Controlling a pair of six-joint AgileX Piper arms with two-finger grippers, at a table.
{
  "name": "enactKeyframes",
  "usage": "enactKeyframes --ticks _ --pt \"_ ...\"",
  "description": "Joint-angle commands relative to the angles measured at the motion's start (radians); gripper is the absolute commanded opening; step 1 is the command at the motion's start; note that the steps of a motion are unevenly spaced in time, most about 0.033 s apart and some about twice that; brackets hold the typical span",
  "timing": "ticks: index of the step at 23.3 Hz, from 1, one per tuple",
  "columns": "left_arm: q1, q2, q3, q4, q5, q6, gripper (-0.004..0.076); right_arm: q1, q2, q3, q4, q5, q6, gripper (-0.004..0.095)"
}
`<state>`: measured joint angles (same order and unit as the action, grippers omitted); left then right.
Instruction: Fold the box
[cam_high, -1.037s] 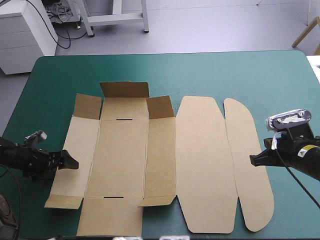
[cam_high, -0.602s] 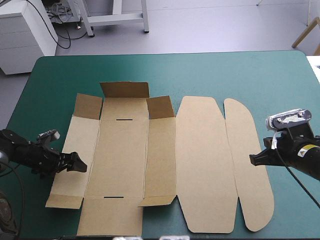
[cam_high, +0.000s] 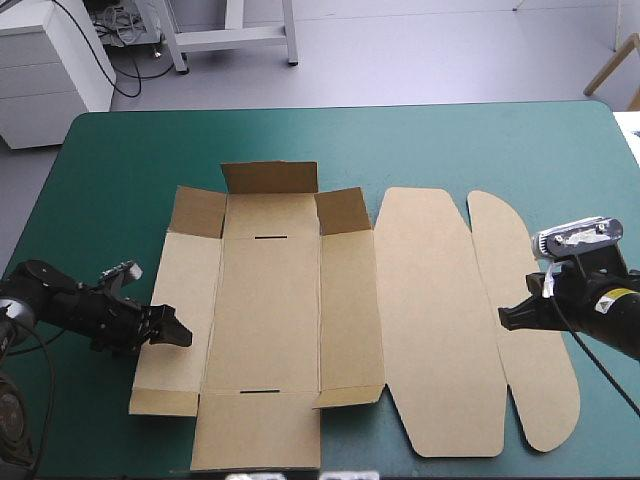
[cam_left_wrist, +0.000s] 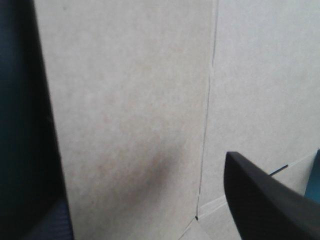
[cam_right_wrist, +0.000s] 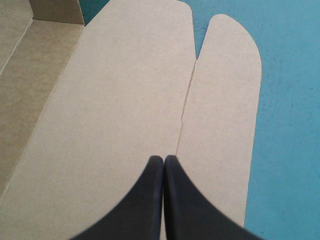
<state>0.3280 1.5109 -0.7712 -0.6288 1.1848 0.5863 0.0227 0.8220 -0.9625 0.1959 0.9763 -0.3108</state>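
Note:
The brown box (cam_high: 290, 320) lies as a cut sheet on the teal-green cover (cam_high: 450, 140), its small corner flaps at the far and near ends tilted up a little. The long lid panel and rounded flap (cam_high: 525, 330) lie flat on the right. My left gripper (cam_high: 178, 337) reaches over the sheet's left side panel. In the left wrist view its black fingers stand apart, open, over brown board (cam_left_wrist: 130, 100). My right gripper (cam_high: 505, 320) is shut, its tip at the rounded flap's crease; the right wrist view shows the shut arch (cam_right_wrist: 164, 158) over that crease (cam_right_wrist: 185, 110).
Teal-green cover shows in a wide band between the box and the table's far edge (cam_high: 330, 108). The sheet's near flap (cam_high: 255, 440) reaches close to the table's front edge. The rounded flap ends short of the right edge.
My left gripper has moved rightward onto the left side panel, and the whole sheet has slid to the right across the table. The right gripper has stayed in place, shut.

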Motion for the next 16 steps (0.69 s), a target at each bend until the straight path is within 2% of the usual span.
enactKeyframes --ticks 1,8,16 --pt "-0.019 -0.001 0.010 -0.091 0.117 0.015 0.0494 -0.003 -0.007 -0.024 0.022 -0.066 -0.013 -0.0020" --pt "-0.019 -0.001 0.010 -0.138 0.117 0.020 0.0495 -0.003 -0.007 -0.024 0.022 -0.073 -0.013 -0.0020" --pt "-0.108 0.000 0.010 -0.142 0.117 0.020 0.0495 -0.003 -0.007 -0.024 0.022 -0.073 -0.013 -0.0020"
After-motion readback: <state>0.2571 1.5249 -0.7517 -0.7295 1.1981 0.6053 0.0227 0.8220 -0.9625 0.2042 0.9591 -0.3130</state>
